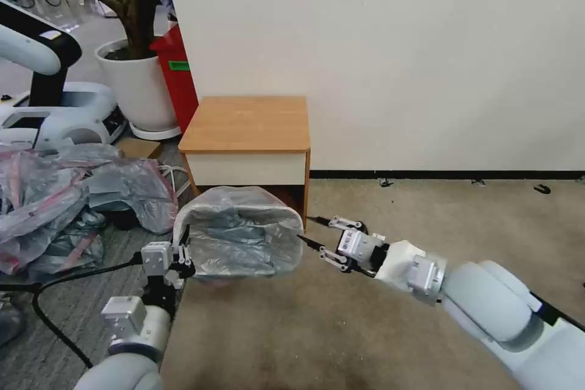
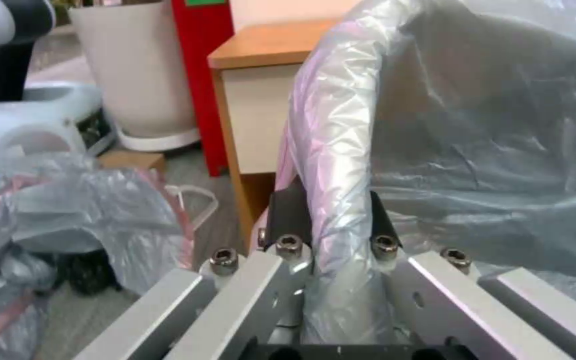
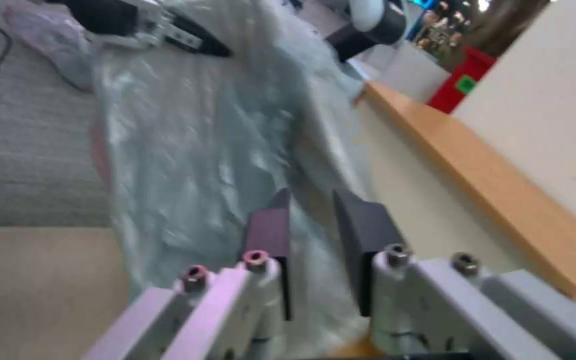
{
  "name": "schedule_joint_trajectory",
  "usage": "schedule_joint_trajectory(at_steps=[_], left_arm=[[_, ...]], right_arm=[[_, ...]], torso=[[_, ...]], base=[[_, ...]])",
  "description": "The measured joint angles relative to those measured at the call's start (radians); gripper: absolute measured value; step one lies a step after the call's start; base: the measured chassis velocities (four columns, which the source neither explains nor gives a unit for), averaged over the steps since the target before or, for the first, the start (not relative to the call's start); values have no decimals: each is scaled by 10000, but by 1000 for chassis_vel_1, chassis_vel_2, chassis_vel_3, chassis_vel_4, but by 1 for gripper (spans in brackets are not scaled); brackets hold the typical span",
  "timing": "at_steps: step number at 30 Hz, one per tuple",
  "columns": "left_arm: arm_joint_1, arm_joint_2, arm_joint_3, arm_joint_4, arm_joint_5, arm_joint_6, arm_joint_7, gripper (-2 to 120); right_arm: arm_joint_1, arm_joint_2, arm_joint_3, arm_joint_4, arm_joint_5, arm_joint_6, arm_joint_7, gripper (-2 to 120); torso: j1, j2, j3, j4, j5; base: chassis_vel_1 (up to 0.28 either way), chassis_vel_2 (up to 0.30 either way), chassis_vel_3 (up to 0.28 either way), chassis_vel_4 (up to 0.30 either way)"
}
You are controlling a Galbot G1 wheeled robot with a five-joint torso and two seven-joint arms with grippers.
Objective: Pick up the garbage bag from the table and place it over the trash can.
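The garbage bag (image 1: 244, 237), crinkled translucent grey, is draped over the trash can (image 1: 286, 213), whose cream walls show through the plastic. The bin stands on the floor in front of the table (image 1: 244, 122), whose wooden top is bare. My left gripper (image 1: 184, 250) is at the bin's left rim; in the left wrist view its fingers (image 2: 288, 210) clamp either side of the bag-covered rim (image 2: 341, 150). Just off the bin's right side my right gripper (image 1: 306, 228) is open, its fingers (image 3: 271, 230) spread with the bag (image 3: 188, 140) beyond them.
A heap of grey-pink bags (image 1: 55, 195) lies on the floor at left, with a black cable (image 1: 49, 311) nearby. Behind it stand a white plant pot (image 1: 137, 85), a red bin (image 1: 180, 73) and another robot (image 1: 36, 91). Beige carpet (image 1: 426, 207) stretches to the right.
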Motion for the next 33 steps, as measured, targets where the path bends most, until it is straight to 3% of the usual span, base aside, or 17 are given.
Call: schedule_joint_trajectory(at_steps=[6,13,20,33], left_arm=[[-78,-223,204,351,625,-98,68,3],[-263,-416,391,666,1215,-161,91,3],[-311,-632,500,803,1504,-251,103,3],[-314,-684,438,744,1507,-255,97,3]], right_arm=[[715,236,-1256,-358,-293,-237,105,0],[1998,588,-2476,-1030,-298,-855,265,0],[3406,1062,-3792,-1830,-204,-2121,417,0],[4413,1534,-4712,-2425,-948,-3015,159,0]], torso=[[0,0,1,0,-1],[0,0,1,1,0],[0,-1,1,1,-1],[0,-1,1,0,0]], base=[[0,0,0,0],[0,0,0,0],[0,0,0,0],[0,0,0,0]])
